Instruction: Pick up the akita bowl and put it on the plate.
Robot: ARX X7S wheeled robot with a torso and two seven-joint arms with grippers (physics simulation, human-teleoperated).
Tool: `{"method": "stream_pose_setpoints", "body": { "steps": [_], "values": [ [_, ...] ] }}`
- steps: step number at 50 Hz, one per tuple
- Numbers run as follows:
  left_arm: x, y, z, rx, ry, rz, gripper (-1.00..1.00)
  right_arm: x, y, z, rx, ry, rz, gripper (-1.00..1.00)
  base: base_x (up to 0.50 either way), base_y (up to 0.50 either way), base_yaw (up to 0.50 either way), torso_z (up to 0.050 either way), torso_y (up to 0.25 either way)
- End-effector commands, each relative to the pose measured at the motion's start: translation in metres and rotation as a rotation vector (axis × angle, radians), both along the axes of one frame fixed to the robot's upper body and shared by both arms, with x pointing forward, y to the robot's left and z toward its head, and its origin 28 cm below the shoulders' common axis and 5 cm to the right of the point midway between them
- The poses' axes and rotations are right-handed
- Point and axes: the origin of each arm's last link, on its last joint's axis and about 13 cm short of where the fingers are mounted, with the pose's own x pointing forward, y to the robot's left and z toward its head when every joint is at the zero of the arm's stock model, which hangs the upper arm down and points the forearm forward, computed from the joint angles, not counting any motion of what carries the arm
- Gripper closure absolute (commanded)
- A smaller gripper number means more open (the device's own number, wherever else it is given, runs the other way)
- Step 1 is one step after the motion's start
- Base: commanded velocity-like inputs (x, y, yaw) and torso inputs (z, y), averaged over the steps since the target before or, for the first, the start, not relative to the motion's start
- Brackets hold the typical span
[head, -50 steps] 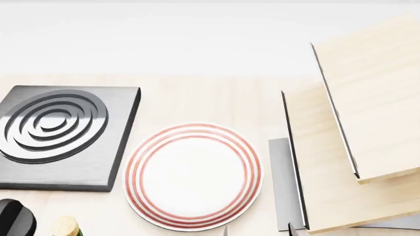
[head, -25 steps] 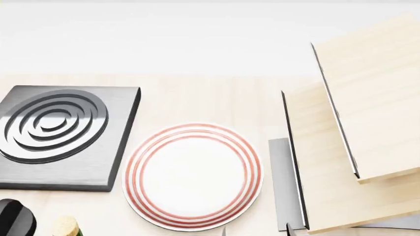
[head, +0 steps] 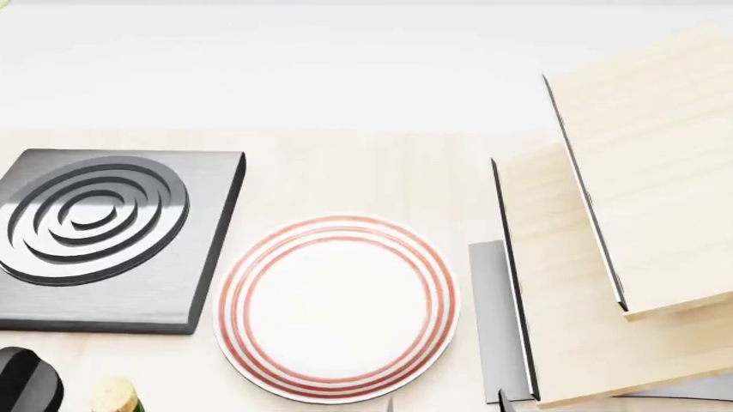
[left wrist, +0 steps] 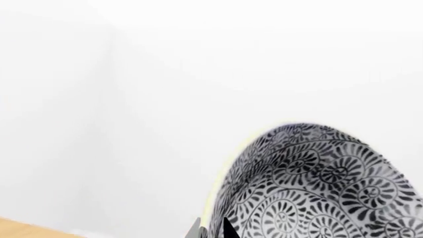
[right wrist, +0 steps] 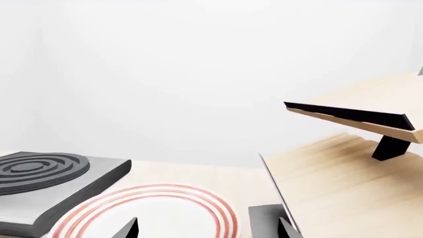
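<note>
Head view, left to right: black rounded object (head: pixel 26 378) at lower left corner, cut by the frame edge; a cork-like tan top (head: pixel 115 395) just right of it at the bottom edge. Dark-grey square burner (head: pixel 115 236) with raised rings at left, flat on the light wood table (head: pixel 343 172). The plate (head: pixel 336 307), white with red rings, sits centre-bottom, just right of the burner, nothing on it. Right of the plate a grey metal upright (head: pixel 495 318), then stepped pale wood shelves (head: pixel 641 215) filling the right side. A sliver of the bowl's rim at the top left corner and the right gripper's finger tips at the bottom edge in this view.

Left wrist view: the akita bowl (left wrist: pixel 317 183) fills the lower right of the frame, tilted, patterned inside facing the camera, against white background, off the table. Dark and grey left gripper (left wrist: pixel 211 229) tips show at the bottom centre, right at the bowl's rim edge; the tips look close together on the rim, clamped on it. Sliver of wood table at lower left corner.

Right wrist view: burner at lower left, plate at bottom centre-left, shelves at right. Right gripper (right wrist: pixel 208 228) finger tips (right wrist: pixel 129 229) show at the bottom edge, spread wide apart, holding nothing; the plate's far rim lies between them, the bowl is not in this view.
</note>
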Motion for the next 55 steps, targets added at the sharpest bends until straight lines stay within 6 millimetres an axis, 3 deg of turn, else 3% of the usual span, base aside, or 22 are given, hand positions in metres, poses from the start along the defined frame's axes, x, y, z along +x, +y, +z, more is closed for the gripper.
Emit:
{"method": "stream_pose_setpoints", "body": {
  "steps": [1,14,16,32,55],
  "values": [
    [0.021,-0.014,0.010,0.009,0.030,-0.035,1.00,0.000,0.000,-0.001,-0.001,0.001,0.001,-1.00,0.00,0.00,0.00,0.000,0.000],
    [0.046,-0.047,-0.003,0.009,0.175,-0.246,1.00,0.000,0.001,-0.003,-0.001,0.007,0.008,-1.00,0.00,0.00,0.00,0.000,0.001],
    [0.049,-0.051,-0.005,0.053,0.174,-0.212,1.00,0.000,0.002,-0.004,-0.003,0.009,0.009,-1.00,0.00,0.00,0.00,0.000,0.000],
    [0.056,-0.071,-0.020,-0.188,0.326,-0.515,1.00,0.000,0.002,-0.005,-0.001,0.009,0.009,-1.00,0.00,0.00,0.00,0.000,0.001],
    [0.072,-0.110,-0.087,-0.251,0.541,-0.671,1.00,0.001,0.003,-0.010,0.000,0.019,0.019,-1.00,0.00,0.00,0.00,0.000,0.000]
  ]
}}
